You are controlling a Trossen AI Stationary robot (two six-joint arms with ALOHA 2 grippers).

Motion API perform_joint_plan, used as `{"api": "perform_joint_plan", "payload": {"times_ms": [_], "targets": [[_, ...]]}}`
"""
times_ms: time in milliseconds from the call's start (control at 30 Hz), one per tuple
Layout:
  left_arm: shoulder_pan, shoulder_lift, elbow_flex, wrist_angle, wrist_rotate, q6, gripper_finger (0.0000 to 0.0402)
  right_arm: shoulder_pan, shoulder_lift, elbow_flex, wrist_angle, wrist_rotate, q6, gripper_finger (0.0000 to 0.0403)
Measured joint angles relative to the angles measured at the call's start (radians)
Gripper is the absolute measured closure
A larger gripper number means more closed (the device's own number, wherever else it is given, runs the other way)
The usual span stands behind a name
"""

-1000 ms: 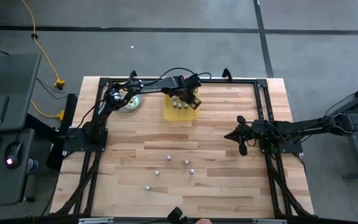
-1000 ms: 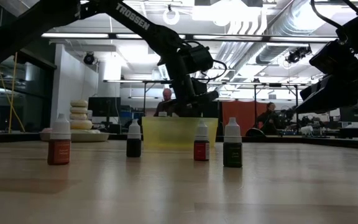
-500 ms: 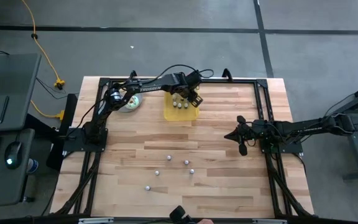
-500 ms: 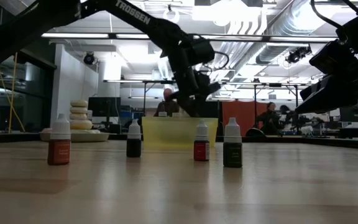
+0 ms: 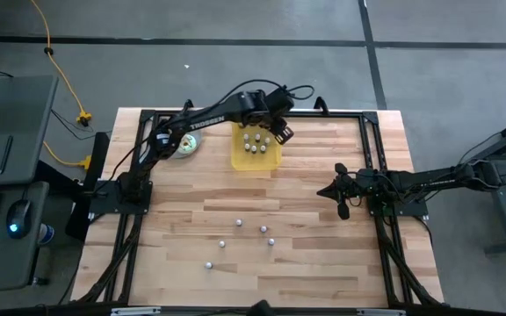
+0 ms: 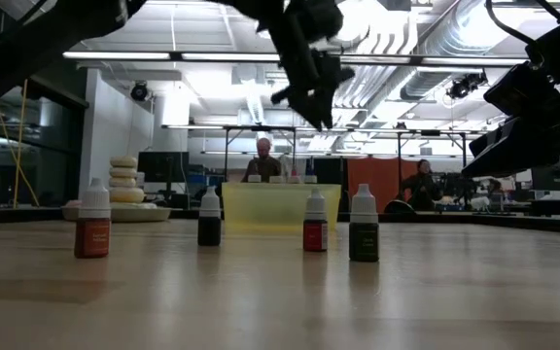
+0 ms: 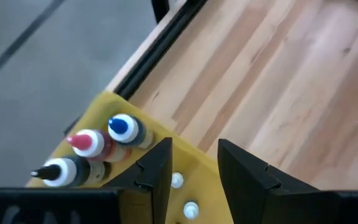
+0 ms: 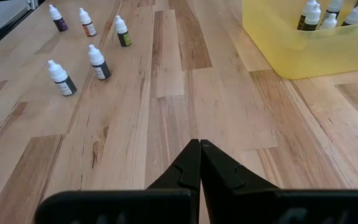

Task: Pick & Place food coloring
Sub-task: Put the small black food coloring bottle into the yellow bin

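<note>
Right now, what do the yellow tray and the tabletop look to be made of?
The yellow tray looks like translucent plastic with a dull sheen: the bottles show faintly through its wall. The tabletop looks like butcher-block wood, matte to satin: jointed strips with visible grain.

Both arms are dark, slim and jointed; the left one carries white TROSSEN lettering and looping black cables near its wrist. The left hand [image 7: 194, 168] and right hand [image 8: 199, 163] have angular, matte black fingers.
</note>
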Motion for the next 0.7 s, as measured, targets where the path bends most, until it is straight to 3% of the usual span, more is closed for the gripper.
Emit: {"api": "perform_joint_plan", "payload": {"times_ms": [200, 700], "targets": [[-0.051, -0.097, -0.023, -0.027, -0.060, 0.025, 0.0277, 0.000, 0.000, 0.000, 0.000, 0.000, 0.000, 0.0402], [-0.243, -0.270, -0.026, -0.250, -0.058, 0.047, 0.0277, 0.000, 0.000, 0.000, 0.000, 0.000, 0.000, 0.0402]]}}
